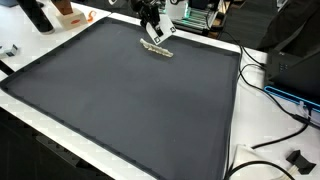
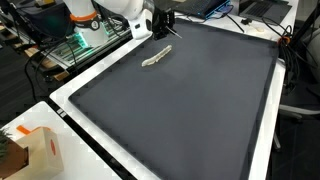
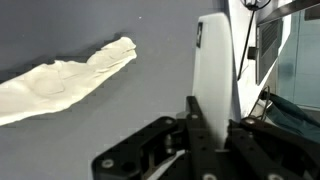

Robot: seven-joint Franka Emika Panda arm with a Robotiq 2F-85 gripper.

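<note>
Entry: my gripper [image 1: 152,32], fingers clamped on a white bar [image 3: 215,70], hovers near the surface's [image 1: 130,110] far edge beside a crumpled cloth [image 2: 155,58]; carrying stage, I judge, and next comes a pull back, away from the cloth.

a large dark mat [image 1: 130,95] covers a white table [image 2: 75,110], cables [image 1: 270,85] trailing beside.

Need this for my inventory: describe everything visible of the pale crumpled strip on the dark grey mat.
The cream crumpled strip looks like soft cloth or paper: long, narrow, wrinkled, uneven-edged. It lies flat on the dark grey mat near one edge, touching only the mat. The black gripper hangs close by, apart from it.
</note>
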